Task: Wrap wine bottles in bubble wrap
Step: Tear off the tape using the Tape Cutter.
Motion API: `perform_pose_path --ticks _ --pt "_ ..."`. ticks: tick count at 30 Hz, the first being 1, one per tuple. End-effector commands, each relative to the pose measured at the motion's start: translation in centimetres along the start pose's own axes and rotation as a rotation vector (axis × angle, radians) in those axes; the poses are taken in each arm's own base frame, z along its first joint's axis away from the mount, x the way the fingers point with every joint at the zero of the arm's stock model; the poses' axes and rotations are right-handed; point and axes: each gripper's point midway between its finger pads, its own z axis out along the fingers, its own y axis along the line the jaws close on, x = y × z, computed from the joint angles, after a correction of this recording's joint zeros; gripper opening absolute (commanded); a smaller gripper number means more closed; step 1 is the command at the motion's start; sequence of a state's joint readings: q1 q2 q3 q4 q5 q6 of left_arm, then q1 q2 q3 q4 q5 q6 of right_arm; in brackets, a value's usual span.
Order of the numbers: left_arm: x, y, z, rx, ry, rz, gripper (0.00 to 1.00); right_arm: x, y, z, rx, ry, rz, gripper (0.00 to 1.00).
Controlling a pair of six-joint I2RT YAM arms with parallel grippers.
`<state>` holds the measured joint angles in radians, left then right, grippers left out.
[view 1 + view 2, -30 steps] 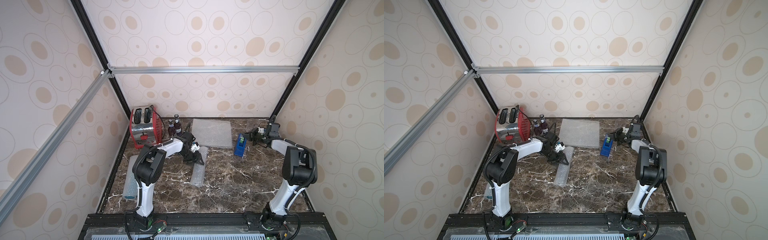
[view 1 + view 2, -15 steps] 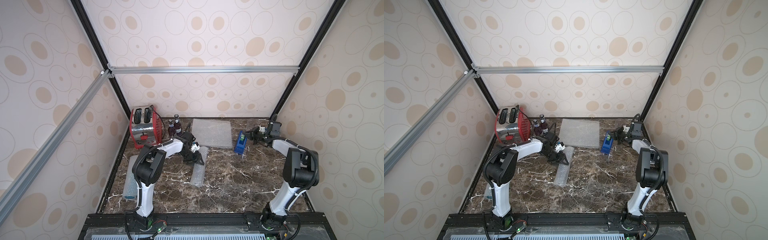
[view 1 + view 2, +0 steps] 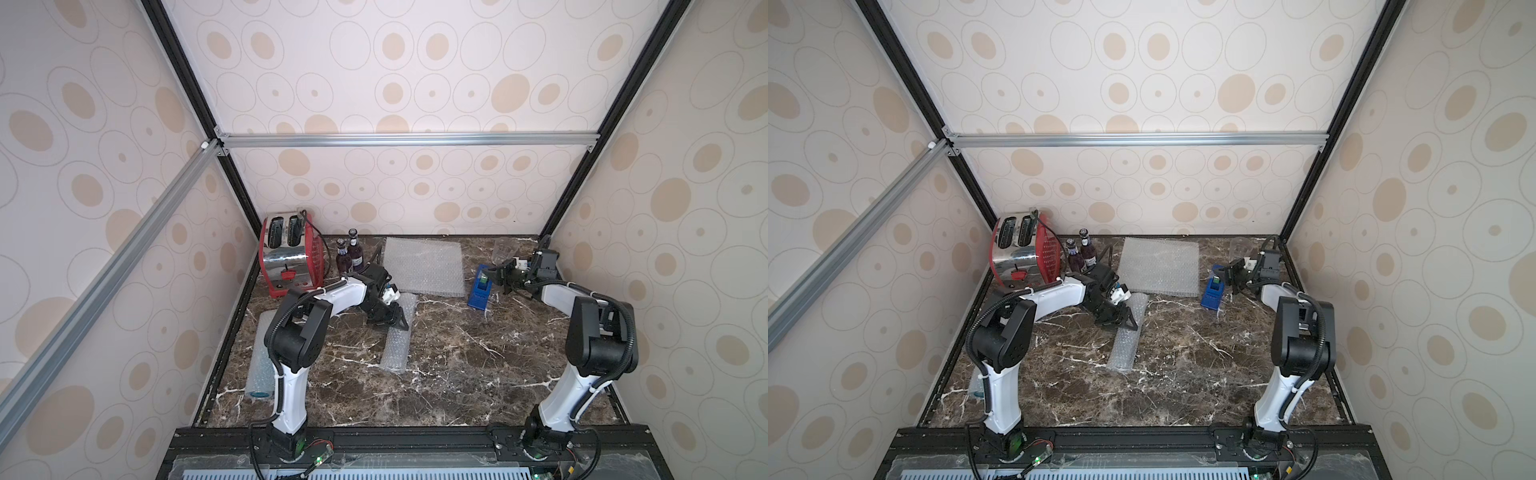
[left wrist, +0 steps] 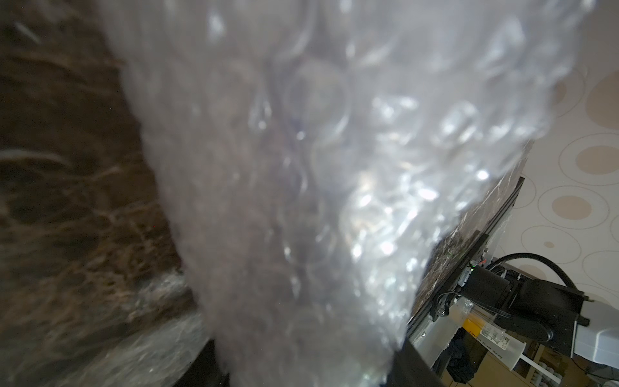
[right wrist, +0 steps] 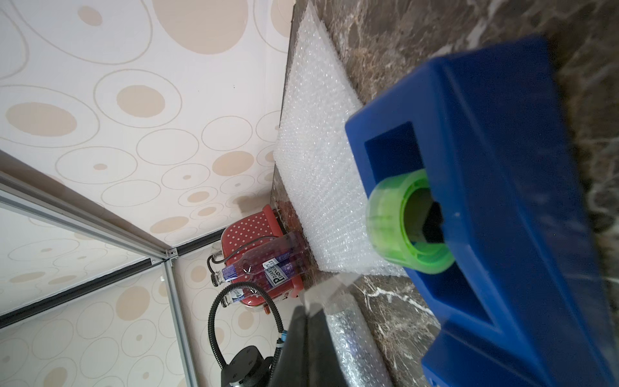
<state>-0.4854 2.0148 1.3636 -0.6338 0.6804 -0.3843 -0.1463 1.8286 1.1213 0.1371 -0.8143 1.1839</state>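
A rolled tube of bubble wrap [image 3: 397, 345] lies on the marble mid-table. My left gripper [image 3: 392, 320] is closed around its far end, and in the left wrist view the bubble wrap [image 4: 301, 201] fills the space between the jaws. Whatever is inside the tube is hidden. Two wine bottles [image 3: 349, 255] with purple liquid stand beside the toaster, also visible in the right wrist view [image 5: 268, 264]. A flat bubble wrap sheet [image 3: 424, 266] lies at the back. My right gripper [image 3: 494, 272] is shut on a strip of clear tape [image 5: 330, 288] next to the blue tape dispenser [image 3: 480, 289].
A red toaster [image 3: 286, 257] stands in the back left corner. Another bubble-wrapped roll [image 3: 261, 361], blue at its near end, lies along the left edge. A clear plastic cup [image 3: 505, 249] stands at the back right. A green tape roll [image 5: 402, 221] sits in the dispenser.
The right gripper has shifted only slightly beside the tape dispenser. The left gripper has stayed on the tube.
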Motion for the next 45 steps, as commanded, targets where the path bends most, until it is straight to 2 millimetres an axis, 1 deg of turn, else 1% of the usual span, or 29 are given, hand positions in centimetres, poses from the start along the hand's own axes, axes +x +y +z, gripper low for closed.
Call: perform_pose_path --ticks 1,3,4,6,7,8,9,10,11,12,13,15,16,18,19,21,22,24,26,27,29,32,35,36,37,40,42,44,45 --pt "2.5 2.8 2.4 -0.121 0.086 -0.022 0.48 0.8 3.5 -0.3 -0.054 0.018 -0.061 0.00" --pt "2.6 2.9 2.7 -0.122 0.092 -0.019 0.47 0.9 4.5 -0.3 -0.101 0.026 -0.063 0.00" --pt "2.5 2.9 2.6 -0.124 0.091 -0.017 0.47 1.0 4.0 -0.3 -0.082 0.012 -0.062 0.00" --pt "2.4 2.6 2.3 -0.124 0.086 -0.013 0.47 1.8 2.5 0.7 -0.017 0.040 -0.064 0.00" --pt "2.4 2.6 2.3 -0.120 0.085 -0.015 0.47 2.1 2.3 0.9 -0.018 0.060 -0.049 0.00" --pt "2.5 2.6 2.4 -0.115 0.085 -0.018 0.47 2.0 2.6 0.8 -0.050 0.049 -0.045 0.00" --pt "2.6 2.7 2.6 -0.113 0.087 -0.023 0.47 1.9 2.1 0.7 -0.063 0.023 -0.045 0.00" --pt "2.7 2.8 2.8 -0.115 0.091 -0.021 0.47 2.1 0.5 1.0 -0.010 0.012 -0.040 0.00" --pt "2.6 2.8 2.7 -0.119 0.091 -0.020 0.47 2.4 -0.7 1.4 0.035 0.026 -0.031 0.00" --pt "2.5 2.7 2.5 -0.122 0.090 -0.018 0.47 2.8 -1.3 2.1 0.035 0.047 -0.012 0.00" --pt "2.4 2.5 2.4 -0.121 0.086 -0.015 0.47 3.0 -0.8 2.3 -0.014 0.053 0.013 0.00" --pt "2.5 2.6 2.4 -0.116 0.084 -0.018 0.47 2.8 1.9 1.5 -0.101 0.029 0.009 0.00" --pt "2.6 2.6 2.6 -0.117 0.086 -0.018 0.47 2.8 3.2 0.8 -0.102 0.013 -0.021 0.00" --pt "2.7 2.7 2.7 -0.122 0.090 -0.017 0.47 3.0 4.4 0.1 -0.049 -0.002 -0.082 0.00" --pt "2.6 2.6 2.5 -0.123 0.087 -0.015 0.47 3.0 3.8 0.3 -0.016 0.002 -0.080 0.00" --pt "2.5 2.3 2.3 -0.115 0.082 -0.012 0.47 3.0 2.8 0.9 -0.025 0.049 -0.017 0.00" --pt "2.5 2.3 2.4 -0.111 0.079 -0.010 0.47 2.7 3.0 0.8 -0.072 0.046 0.000 0.00" --pt "2.6 2.5 2.7 -0.115 0.085 -0.009 0.47 2.3 3.6 0.0 -0.113 0.010 -0.007 0.00" --pt "2.6 2.5 2.4 -0.125 0.087 -0.006 0.47 2.3 3.1 -0.6 -0.063 -0.010 -0.029 0.00" --pt "2.5 2.4 2.2 -0.125 0.085 -0.004 0.47 2.4 2.6 -0.4 -0.038 0.003 -0.027 0.00" --pt "2.7 2.3 2.4 -0.117 0.084 -0.009 0.47 2.6 2.4 0.1 -0.058 0.037 -0.006 0.00" --pt "2.9 2.6 2.7 -0.125 0.089 -0.008 0.47 2.8 2.5 -0.2 -0.088 0.028 0.006 0.00" --pt "2.5 2.2 2.1 -0.126 0.082 0.004 0.47 2.8 4.1 -0.9 -0.111 0.036 -0.006 0.00" --pt "2.6 2.1 2.2 -0.122 0.083 0.002 0.47 2.6 4.5 -1.0 -0.115 0.040 -0.020 0.00" --pt "2.7 2.2 2.4 -0.120 0.083 0.001 0.47 2.5 4.3 -1.1 -0.099 0.040 -0.026 0.00" --pt "2.8 2.3 2.4 -0.129 0.084 0.007 0.47 2.7 1.4 -0.5 -0.027 0.047 0.001 0.00" --pt "2.6 2.0 2.0 -0.125 0.076 0.011 0.47 2.6 0.2 0.1 -0.042 0.056 0.045 0.00" --pt "2.8 2.0 2.2 -0.119 0.078 0.007 0.47 2.6 0.7 0.1 -0.066 0.058 0.045 0.00" --pt "2.8 2.2 2.3 -0.122 0.082 0.005 0.47 2.6 1.6 -0.3 -0.079 0.046 0.034 0.00"
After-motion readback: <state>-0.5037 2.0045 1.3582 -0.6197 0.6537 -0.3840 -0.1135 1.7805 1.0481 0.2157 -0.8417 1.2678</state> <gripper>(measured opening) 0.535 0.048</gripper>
